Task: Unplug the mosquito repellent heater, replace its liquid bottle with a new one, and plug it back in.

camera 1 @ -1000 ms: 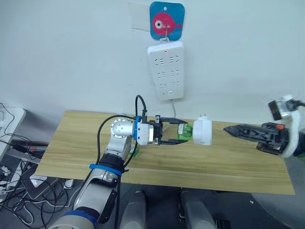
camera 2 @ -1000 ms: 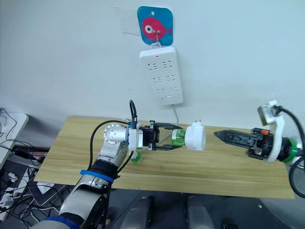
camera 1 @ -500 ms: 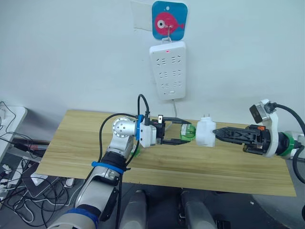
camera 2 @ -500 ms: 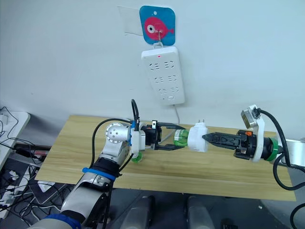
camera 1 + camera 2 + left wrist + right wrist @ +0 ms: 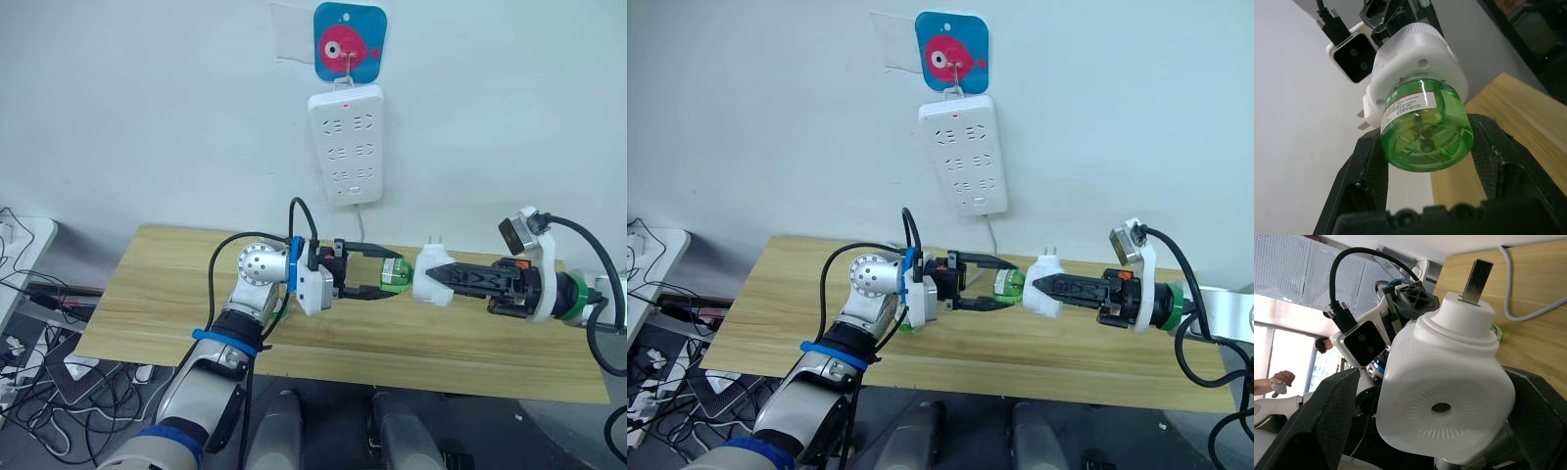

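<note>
The mosquito repellent heater (image 5: 427,286) is a small white unit held in the air above the wooden table (image 5: 157,294), its prongs (image 5: 1476,279) pointing up. A green liquid bottle (image 5: 1425,127) is seated in its left end. My left gripper (image 5: 385,277) is shut on the bottle, a black finger (image 5: 1371,166) on each side. My right gripper (image 5: 443,277) comes from the right and is closed on the heater body (image 5: 1449,396), fingers (image 5: 1537,416) flanking it.
The white power strip (image 5: 345,145) hangs on the wall under a blue fish hook, and its cord (image 5: 1518,308) trails onto the table. A small green item (image 5: 278,311) lies on the table under my left forearm. Cables clutter the floor at the left.
My right gripper has moved left from the table's right end to the heater and now clasps it. The left gripper with bottle and heater shifted slightly right.
</note>
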